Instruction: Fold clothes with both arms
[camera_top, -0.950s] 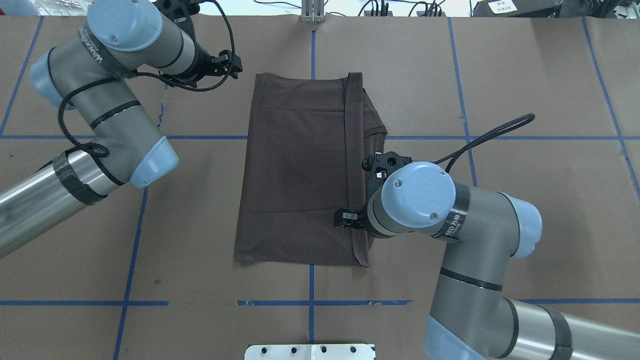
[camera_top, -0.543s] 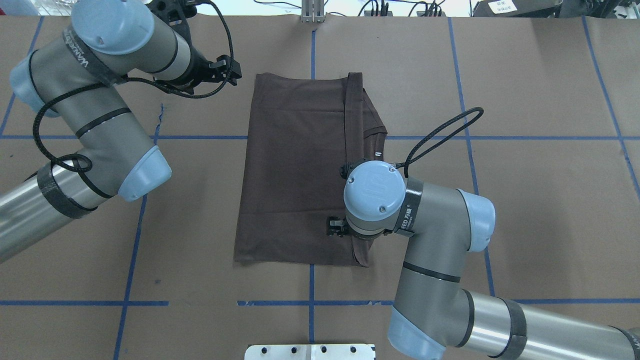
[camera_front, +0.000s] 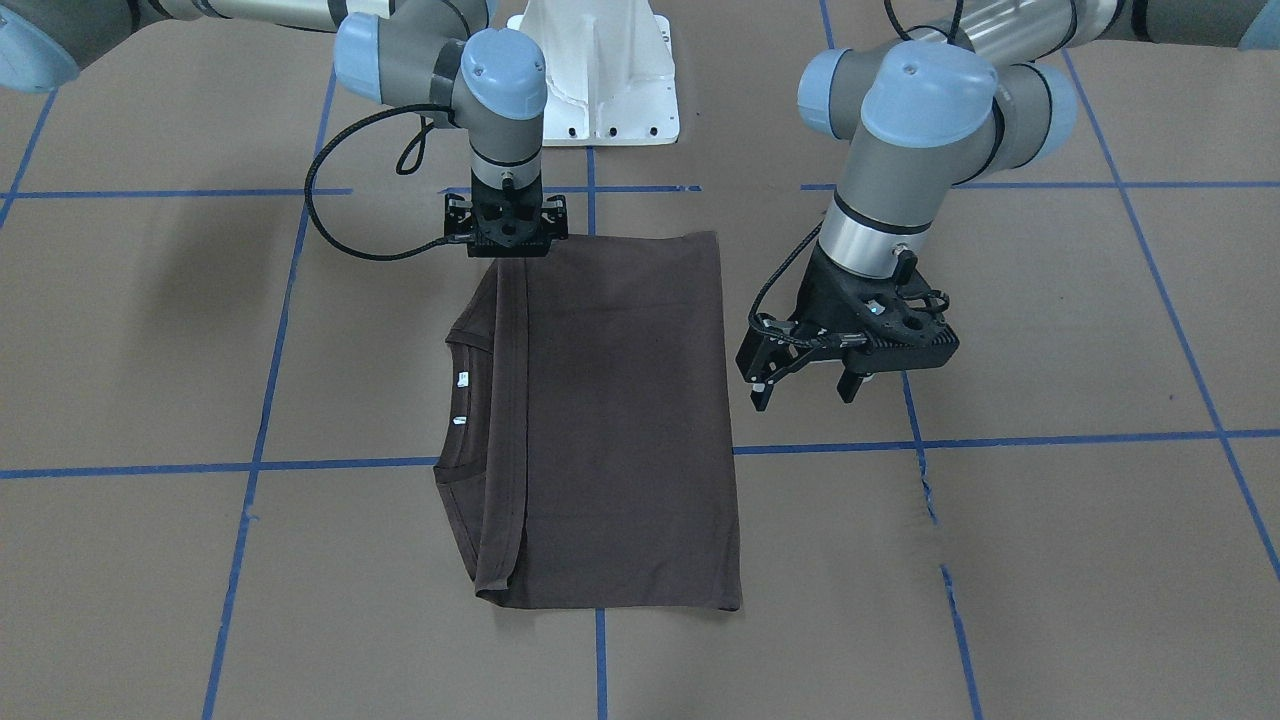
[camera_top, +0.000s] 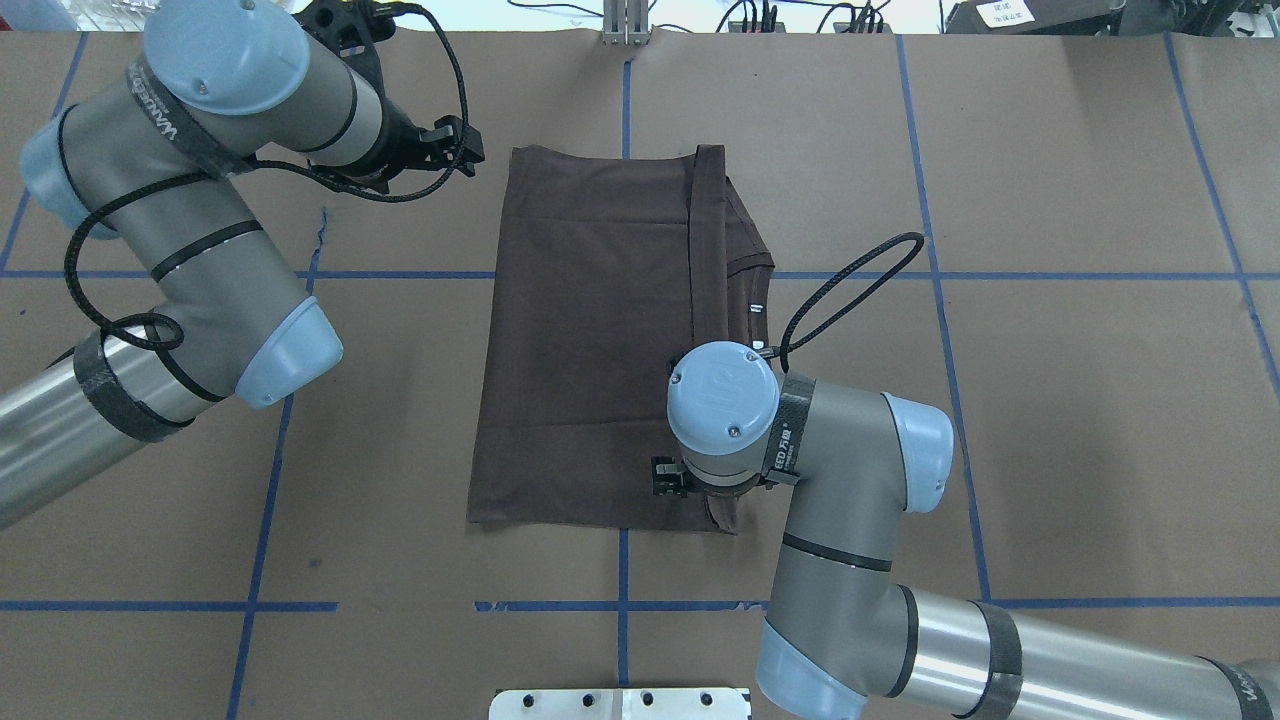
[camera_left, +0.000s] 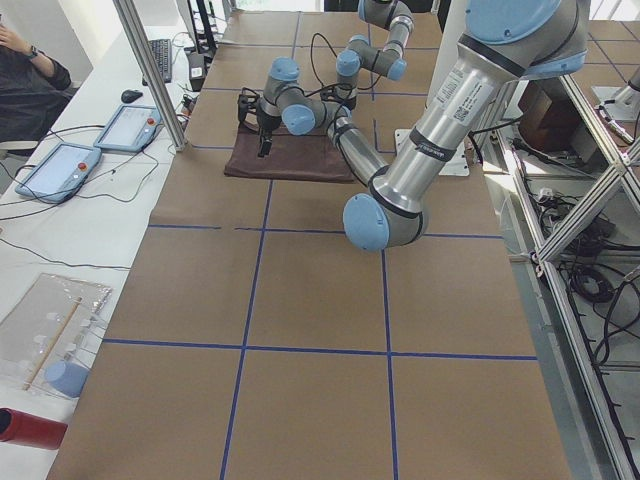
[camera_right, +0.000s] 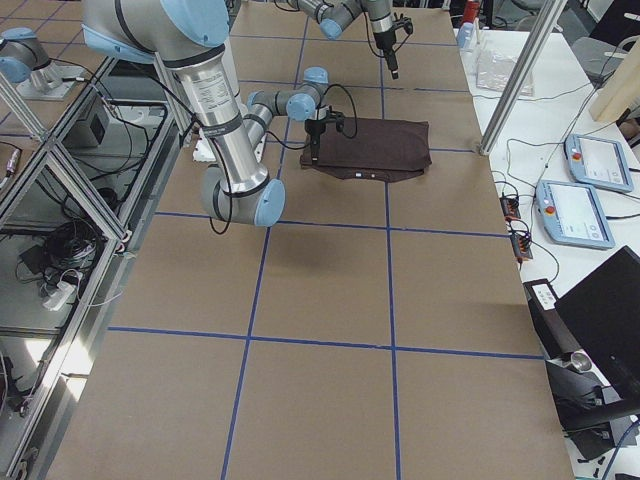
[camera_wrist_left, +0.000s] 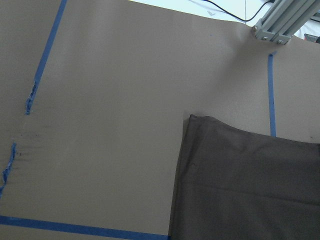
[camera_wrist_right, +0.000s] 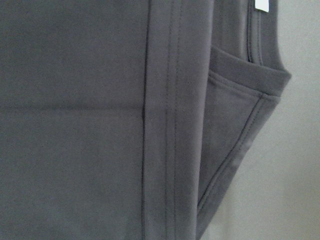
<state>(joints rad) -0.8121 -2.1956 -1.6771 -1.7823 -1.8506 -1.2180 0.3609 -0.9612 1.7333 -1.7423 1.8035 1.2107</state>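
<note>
The dark brown T-shirt lies flat on the brown table paper, folded into a long rectangle. Its ribbed collar with small white labels shows along one side. My left gripper hangs open and empty above the table, beside the shirt's long plain edge and apart from it. My right gripper points straight down at the shirt's corner nearest the robot base, by the folded hem. Its fingertips are hidden, so I cannot tell whether it is open or shut. The right wrist view holds cloth and some bare table.
The white pedestal base stands behind the shirt. Blue tape lines cross the paper, which has a small tear near the left arm. An aluminium post rises at the far edge. Tablets and a seated person are beyond the table.
My right arm has come down and now stands over the shirt's near corner. The left arm has shifted only slightly.
</note>
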